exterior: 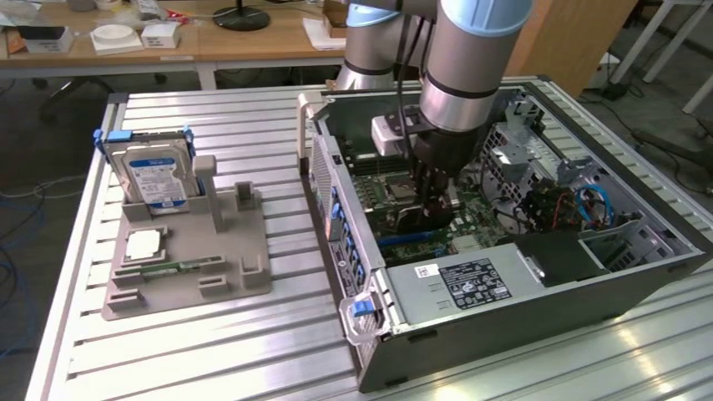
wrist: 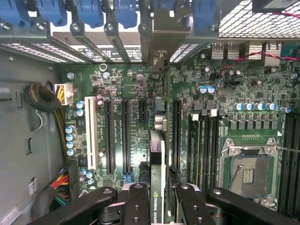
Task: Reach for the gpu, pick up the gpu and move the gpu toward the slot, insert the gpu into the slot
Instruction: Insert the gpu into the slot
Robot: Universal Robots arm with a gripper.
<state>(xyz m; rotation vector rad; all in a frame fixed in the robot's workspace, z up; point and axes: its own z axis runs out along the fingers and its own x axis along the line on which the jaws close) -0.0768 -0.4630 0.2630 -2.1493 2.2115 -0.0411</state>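
My gripper (exterior: pixel 432 209) is down inside the open computer case (exterior: pixel 624 259), shut on the gpu (exterior: pixel 418 219), a dark card held on edge over the green motherboard (exterior: pixel 373 180). The wrist view looks along the gpu's (wrist: pixel 157 159) thin edge, with a black finger (wrist: pixel 136 201) on either side. Its silver end bracket (wrist: pixel 161 33) lies against the case's rear openings. Several long black card slots (wrist: pixel 125 136) run parallel to the card on both sides. The slot directly under the card is hidden by it. Whether the card's edge touches the board I cannot tell.
The square silver processor socket (wrist: pixel 248 171) lies beside the card. A power supply (exterior: pixel 468 280) and loose cables (exterior: pixel 590 205) crowd the case. Outside it, a grey holder (exterior: pixel 184 259) carries a blue-labelled hard drive (exterior: pixel 156 175) and a memory stick (exterior: pixel 167 269).
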